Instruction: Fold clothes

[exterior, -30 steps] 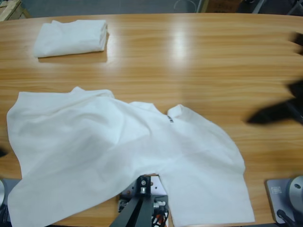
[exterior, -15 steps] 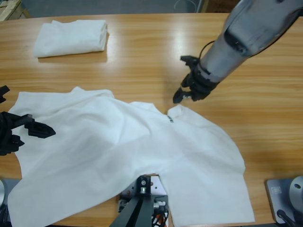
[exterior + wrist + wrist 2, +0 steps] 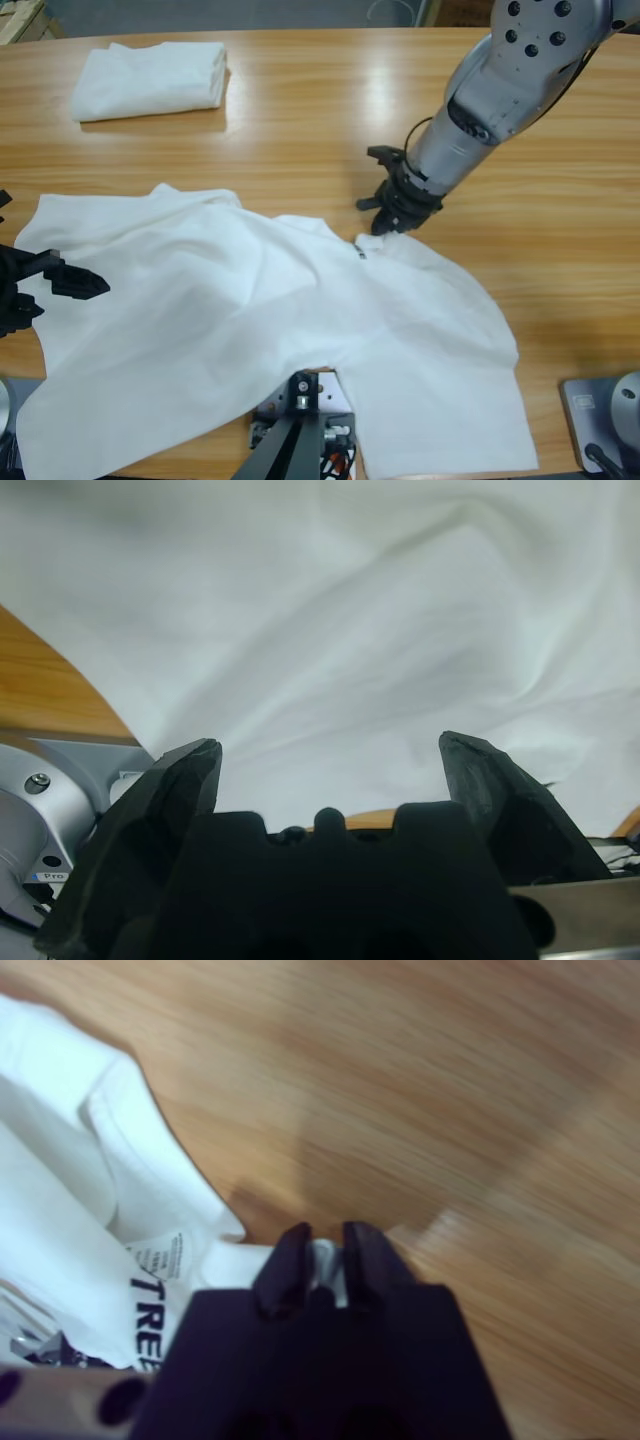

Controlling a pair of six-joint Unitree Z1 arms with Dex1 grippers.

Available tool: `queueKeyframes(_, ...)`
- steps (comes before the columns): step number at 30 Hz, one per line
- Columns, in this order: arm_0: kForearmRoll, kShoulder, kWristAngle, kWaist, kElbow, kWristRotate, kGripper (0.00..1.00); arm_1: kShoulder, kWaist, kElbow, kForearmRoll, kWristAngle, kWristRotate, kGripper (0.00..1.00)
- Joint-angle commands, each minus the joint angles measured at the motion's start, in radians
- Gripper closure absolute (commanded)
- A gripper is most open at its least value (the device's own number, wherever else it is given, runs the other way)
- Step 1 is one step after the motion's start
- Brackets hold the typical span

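Note:
A white T-shirt (image 3: 270,330) lies spread and crumpled across the near half of the table, its collar label (image 3: 359,250) showing black lettering. In the high view my right gripper (image 3: 386,218) comes in from the upper right and sits at the collar. In the right wrist view the right gripper (image 3: 322,1252) has its jaws pressed together on a bit of white collar, beside the label (image 3: 160,1280). My left gripper (image 3: 45,290) hovers at the shirt's left edge. The left wrist view shows this left gripper (image 3: 330,760) wide open over the white cloth (image 3: 350,630).
A second white T-shirt (image 3: 150,78) lies folded at the far left of the table (image 3: 330,110). Bare wood runs across the far middle and the right side.
The right gripper has dropped slightly left onto the collar and closed on it. The left gripper has shifted a little lower at the shirt's left edge.

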Motion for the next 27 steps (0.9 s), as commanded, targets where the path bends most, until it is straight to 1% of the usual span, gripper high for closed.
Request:
queueKeyframes(1,-0.007,-0.022,0.013,-0.007,0.050,-0.013,0.151,0.006,-0.009,0.011,-0.007,0.001,-0.065,1.000)
queueKeyframes(2,-0.008,-0.023,0.013,-0.007,0.051,-0.013,0.151,-0.011,-0.019,0.005,-0.003,-0.016,-0.070,1.000)
queueKeyframes(6,-0.009,-0.032,0.015,-0.007,0.060,-0.013,0.151,-0.072,-0.087,-0.040,0.044,-0.031,-0.089,1.000)
queueKeyframes(12,-0.015,-0.039,0.015,-0.008,0.069,-0.016,0.151,-0.104,-0.144,-0.067,0.059,-0.072,-0.107,1.000)
queueKeyframes(14,-0.015,-0.042,0.016,-0.008,0.070,-0.016,0.151,-0.140,-0.175,-0.087,0.070,-0.118,-0.106,1.000)
queueKeyframes(16,-0.018,-0.046,0.015,-0.007,0.073,-0.016,0.151,-0.180,-0.200,-0.100,0.094,-0.184,-0.094,1.000)
queueKeyframes(18,-0.026,-0.044,0.016,-0.008,0.076,-0.016,0.151,-0.212,-0.223,-0.090,0.118,-0.272,-0.085,1.000)
queueKeyframes(20,-0.037,-0.041,0.015,-0.008,0.078,-0.016,0.152,-0.279,-0.235,-0.071,0.122,-0.351,-0.060,1.000)
queueKeyframes(23,-0.047,-0.040,0.016,-0.008,0.079,-0.016,0.151,-0.436,-0.232,-0.048,0.127,-0.352,-0.006,1.000)
queueKeyframes(25,-0.061,-0.039,0.015,-0.007,0.084,-0.016,0.151,-0.526,-0.187,-0.054,0.129,-0.291,0.013,1.000)
queueKeyframes(27,-0.075,-0.033,0.015,-0.008,0.088,-0.016,0.152,-0.575,-0.119,-0.062,0.187,-0.229,0.052,1.000)
